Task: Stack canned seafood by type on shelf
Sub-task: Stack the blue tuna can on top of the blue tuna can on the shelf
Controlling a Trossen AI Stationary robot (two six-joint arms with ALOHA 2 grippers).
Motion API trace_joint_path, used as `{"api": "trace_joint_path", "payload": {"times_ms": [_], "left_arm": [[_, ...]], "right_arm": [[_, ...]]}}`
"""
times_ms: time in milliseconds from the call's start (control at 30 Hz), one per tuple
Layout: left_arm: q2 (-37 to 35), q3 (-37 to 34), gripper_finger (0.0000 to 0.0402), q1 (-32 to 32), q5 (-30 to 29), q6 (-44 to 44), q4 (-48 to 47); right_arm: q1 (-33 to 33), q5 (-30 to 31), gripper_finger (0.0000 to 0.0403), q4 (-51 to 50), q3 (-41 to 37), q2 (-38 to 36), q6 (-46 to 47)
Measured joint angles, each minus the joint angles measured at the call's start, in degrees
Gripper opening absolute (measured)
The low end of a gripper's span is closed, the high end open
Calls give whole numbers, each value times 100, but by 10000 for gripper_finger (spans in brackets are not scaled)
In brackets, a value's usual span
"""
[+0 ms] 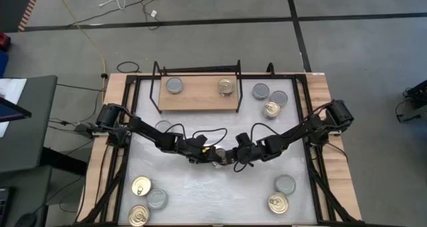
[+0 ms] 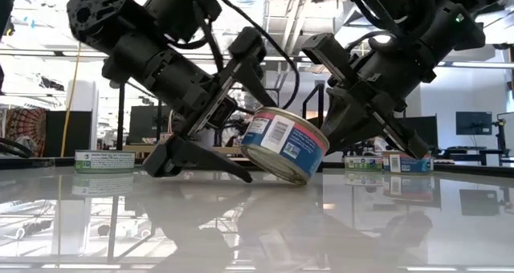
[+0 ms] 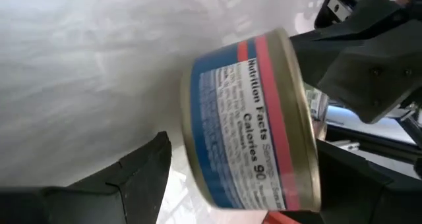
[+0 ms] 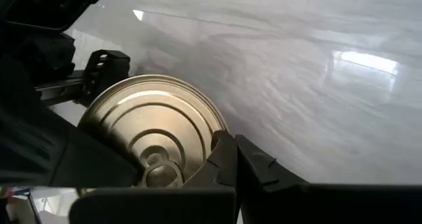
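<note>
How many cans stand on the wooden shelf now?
2. On the shelf, a grey-topped can stands near its left end and a gold-topped can near its right. Nothing seems hidden there.

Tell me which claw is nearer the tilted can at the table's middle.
Left. The open left claw straddles the tilted can; the shut right claw presses against its other side.

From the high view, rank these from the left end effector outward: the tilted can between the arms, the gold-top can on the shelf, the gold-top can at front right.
1. Tilted can, at the left end effector, table centre.
2. Gold-top can on the shelf, at the back.
3. Gold-top can at front right; close to second, so ranked tentatively.
</note>
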Motion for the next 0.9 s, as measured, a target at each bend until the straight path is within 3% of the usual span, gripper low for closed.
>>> {"api": "trace_joint_path", "payload": {"times_ms": [400,533,733,900], "left_arm": [[240,478,303,59,-15,127,-436],[231,478,267,71,-2,147,-442],[223,481,177,113,135,375,-471],[210,480,169,159,223,566,-457]], "right_arm": [[35,28,22,135,-4,9,-51],[54,30,35,141,-4,9,-53],[72,15,55,160,-2,-9,-174],[70,-123,75,-19,-2,-210,-350]]}}
